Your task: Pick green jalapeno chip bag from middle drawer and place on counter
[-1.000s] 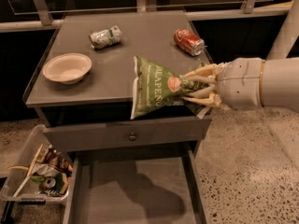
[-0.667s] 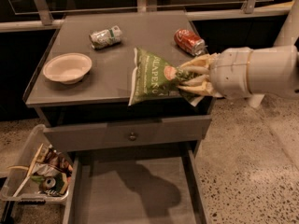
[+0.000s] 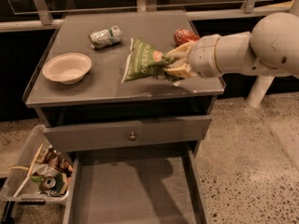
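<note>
1. nearest, the middle drawer [image 3: 135, 195] stands open, a shadow lying across its flat grey floor.
2. to its left, low on the speckled floor, a clear bin [image 3: 18, 171] holds crumpled wrappers [image 3: 49, 169].
3. just above the open drawer sits a closed drawer with a round knob [image 3: 133, 136].
4. above that is the counter [image 3: 107, 87]; a pale bowl [image 3: 67, 67] rests upright on its left part.
5. the gripper [image 3: 170, 64] reaches in from the right over the counter's right half, its fingers clamped on the right end of the green jalapeno chip bag [image 3: 142, 60]. the bag sticks out leftward, tilted, over the middle of the counter with its shadow beneath. whether its lower corner touches the surface cannot be told.
6. farther back, a crushed can [image 3: 105, 36] lies on its side left of centre, well apart from the bowl. a red can [image 3: 184, 34] lies just behind the gripper, partly hidden.
7. farthest, a pale rail [image 3: 42, 8] runs behind the counter's back edge.
</note>
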Action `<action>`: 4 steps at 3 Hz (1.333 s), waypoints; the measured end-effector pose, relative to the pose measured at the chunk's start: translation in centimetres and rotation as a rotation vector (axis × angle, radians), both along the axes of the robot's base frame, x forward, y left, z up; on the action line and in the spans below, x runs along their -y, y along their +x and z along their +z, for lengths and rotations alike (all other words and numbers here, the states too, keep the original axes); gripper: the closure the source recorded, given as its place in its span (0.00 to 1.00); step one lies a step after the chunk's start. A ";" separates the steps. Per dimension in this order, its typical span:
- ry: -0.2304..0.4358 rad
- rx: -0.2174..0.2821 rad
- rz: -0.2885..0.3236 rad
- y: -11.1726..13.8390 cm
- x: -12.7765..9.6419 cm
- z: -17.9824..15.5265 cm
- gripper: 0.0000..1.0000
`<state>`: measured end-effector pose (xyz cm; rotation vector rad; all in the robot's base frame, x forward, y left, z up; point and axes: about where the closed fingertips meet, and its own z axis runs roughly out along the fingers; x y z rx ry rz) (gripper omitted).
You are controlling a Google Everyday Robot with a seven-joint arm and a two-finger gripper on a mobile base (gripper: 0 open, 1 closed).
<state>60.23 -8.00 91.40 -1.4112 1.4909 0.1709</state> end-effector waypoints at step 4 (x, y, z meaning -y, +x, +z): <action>0.178 -0.137 -0.138 8.9 -3.5 -2.6 1.00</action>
